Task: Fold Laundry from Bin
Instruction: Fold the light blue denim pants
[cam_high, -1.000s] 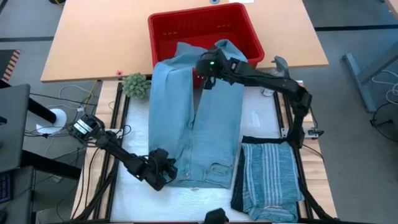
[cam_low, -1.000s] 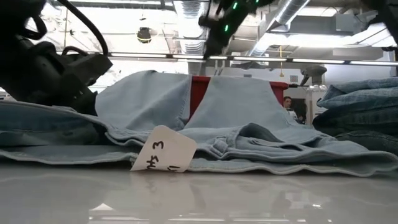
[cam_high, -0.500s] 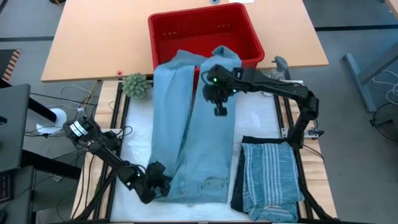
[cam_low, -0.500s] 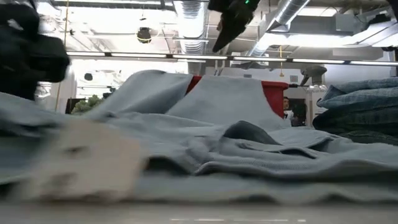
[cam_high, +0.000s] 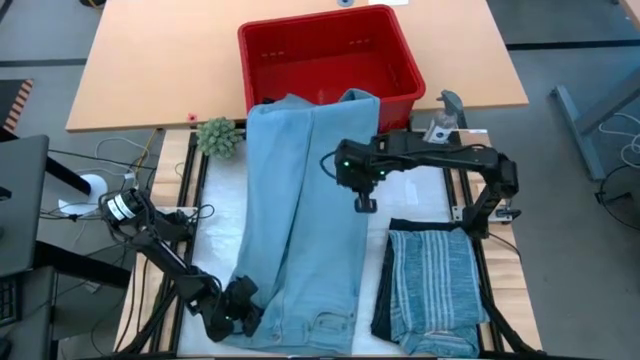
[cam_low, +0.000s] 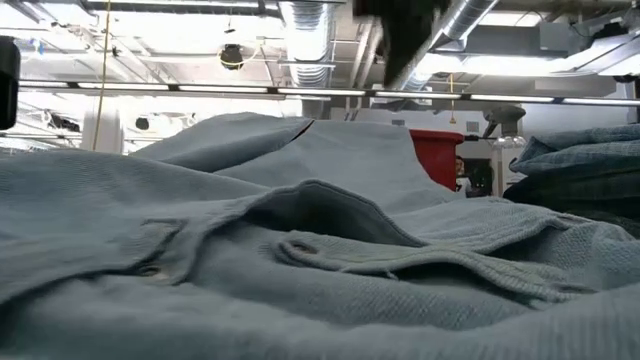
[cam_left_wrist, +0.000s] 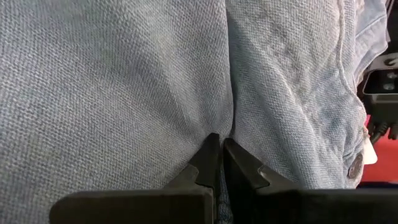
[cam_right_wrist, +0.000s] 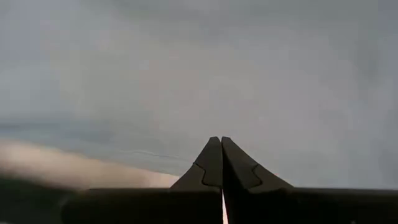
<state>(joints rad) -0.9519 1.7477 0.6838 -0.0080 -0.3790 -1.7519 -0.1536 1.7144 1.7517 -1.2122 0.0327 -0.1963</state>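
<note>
The light blue jeans (cam_high: 305, 210) lie stretched out long on the table (cam_high: 415, 190). The leg ends reach up to the near wall of the red bin (cam_high: 330, 55) and hang a little over its rim. The waist end, with a pocket, lies at the near edge of the table. In the low view the jeans (cam_low: 300, 250) fill about the lower two thirds of the picture in soft folds, and a bit of the red bin (cam_low: 437, 155) peeks out behind them.

The left gripper (cam_high: 240, 305) is down by the waist end of the jeans, at their left edge. Its fingers are pinched tight on a fold of the jeans (cam_left_wrist: 155, 81), and you can see a small metal button near the waist.

The right gripper (cam_high: 365, 203) is above the right edge of the jeans, about halfway along the legs. Its fingers (cam_right_wrist: 211, 163) are squeezed together. No cloth is caught between them.

A folded blue striped shirt (cam_high: 435, 285) sits on the right side of the table, just beside the jeans, on top of something dark. A small green plant (cam_high: 218, 135) stands near the bin, to the left of the jeans.
</note>
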